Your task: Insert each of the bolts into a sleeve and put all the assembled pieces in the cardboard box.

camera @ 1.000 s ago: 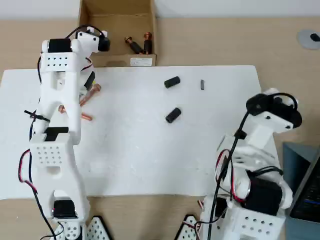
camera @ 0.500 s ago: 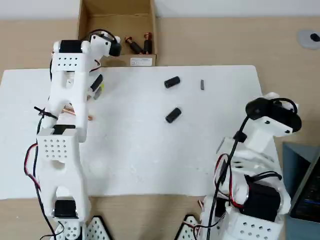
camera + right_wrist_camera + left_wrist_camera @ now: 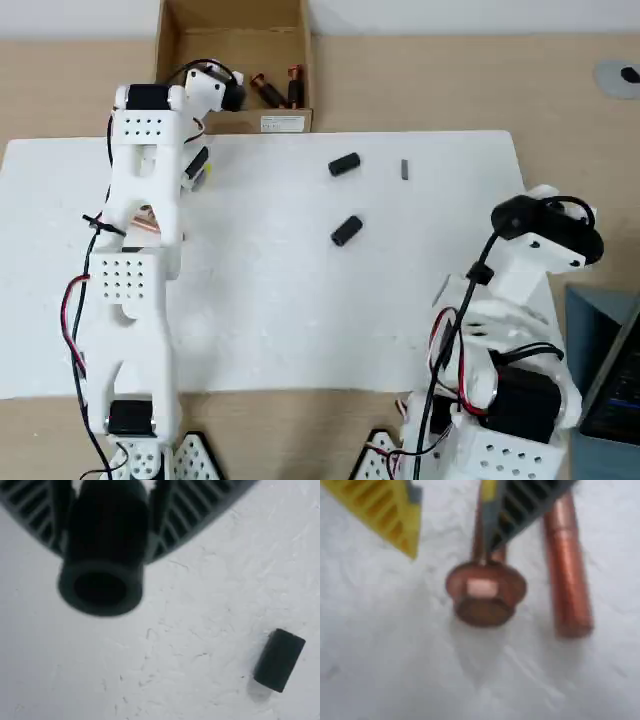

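Observation:
My left gripper (image 3: 451, 550) is open just above the white mat, with a yellow finger (image 3: 390, 515) on one side. A copper flange-head bolt (image 3: 485, 587) lies between the fingers, its shaft against the dark finger (image 3: 525, 505). A second copper bolt (image 3: 567, 575) lies beside it. In the high view the left arm covers most of the bolts (image 3: 147, 222). My right gripper (image 3: 107, 530) is shut on a black sleeve (image 3: 102, 585), held above the mat. Two loose sleeves (image 3: 343, 164) (image 3: 347, 231) lie mid-mat. The cardboard box (image 3: 180, 40) holds two assembled pieces (image 3: 270, 91) (image 3: 295, 85).
A small dark piece (image 3: 405, 169) lies on the white mat (image 3: 300, 320) near its far edge. A laptop corner (image 3: 612, 370) sits at the right edge. A grey round object (image 3: 618, 76) is on the bare table at the far right. One loose sleeve (image 3: 279, 660) lies below my right gripper.
The left arm has swung to the right and a little back, and now covers most of the bolts. The right arm has barely shifted.

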